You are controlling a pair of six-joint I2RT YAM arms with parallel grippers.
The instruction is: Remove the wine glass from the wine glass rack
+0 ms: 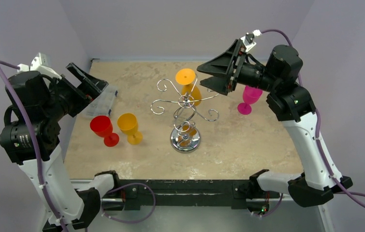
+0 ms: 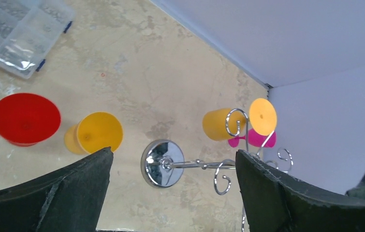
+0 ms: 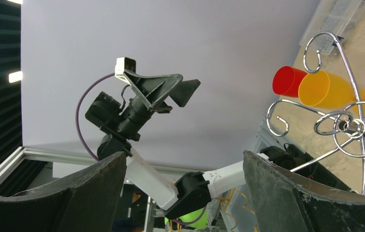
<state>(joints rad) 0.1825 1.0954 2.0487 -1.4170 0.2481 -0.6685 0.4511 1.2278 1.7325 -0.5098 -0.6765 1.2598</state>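
The chrome wine glass rack (image 1: pixel 185 121) stands mid-table on its round base (image 2: pixel 162 163). An orange wine glass (image 1: pixel 191 92) hangs upside down from one of its far scroll arms, foot disc on top; it also shows in the left wrist view (image 2: pixel 217 124). My right gripper (image 1: pixel 200 75) is open and empty, raised just right of that glass, not touching it. My left gripper (image 1: pixel 93 91) is open and empty, raised over the table's left side, well away from the rack. The rack's scroll arms (image 3: pixel 349 125) show in the right wrist view.
A red glass (image 1: pixel 104 129) and a yellow-orange glass (image 1: pixel 129 127) stand upright left of the rack. A pink glass (image 1: pixel 248 99) stands at the right under my right arm. A clear plastic parts box (image 1: pixel 100 101) lies at the far left.
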